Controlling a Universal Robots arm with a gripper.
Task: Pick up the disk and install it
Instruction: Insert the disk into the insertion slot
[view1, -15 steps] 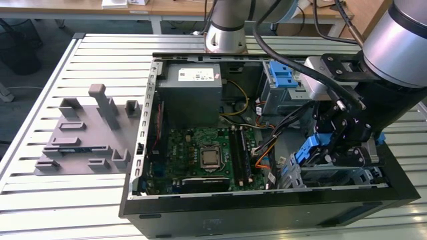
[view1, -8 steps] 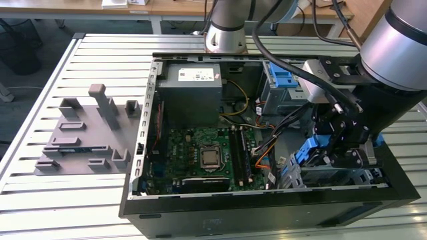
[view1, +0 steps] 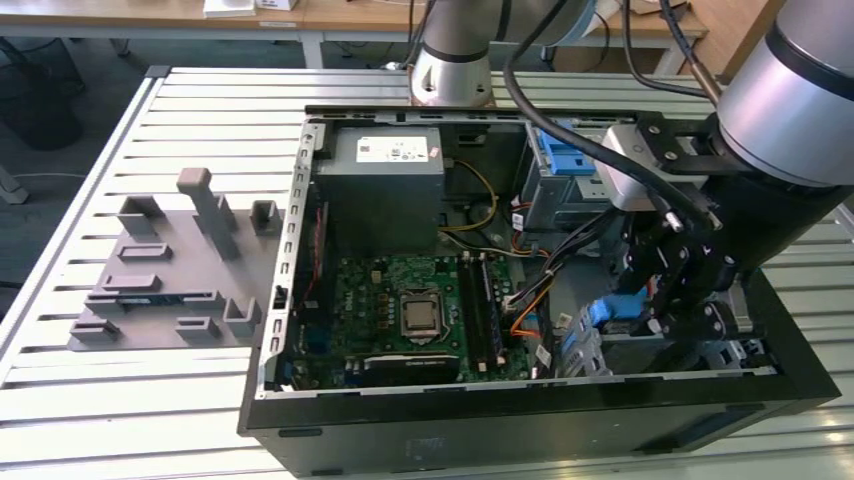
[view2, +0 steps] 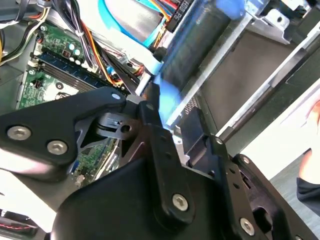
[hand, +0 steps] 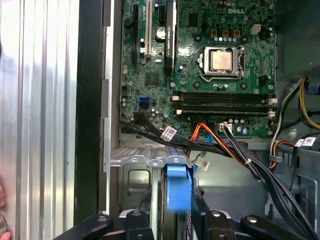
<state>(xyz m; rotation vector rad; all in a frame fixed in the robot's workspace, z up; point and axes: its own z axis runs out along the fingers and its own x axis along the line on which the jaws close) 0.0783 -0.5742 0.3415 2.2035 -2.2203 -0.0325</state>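
At lower right of the exterior view, the tool stands open at the disk, edge-on inside the case. Judged stiff, fairly heavy, shock-sensitive: grip its blue frame edges.

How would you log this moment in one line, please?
step: install | gripper: open at the disk | place: at drive bay in computer case
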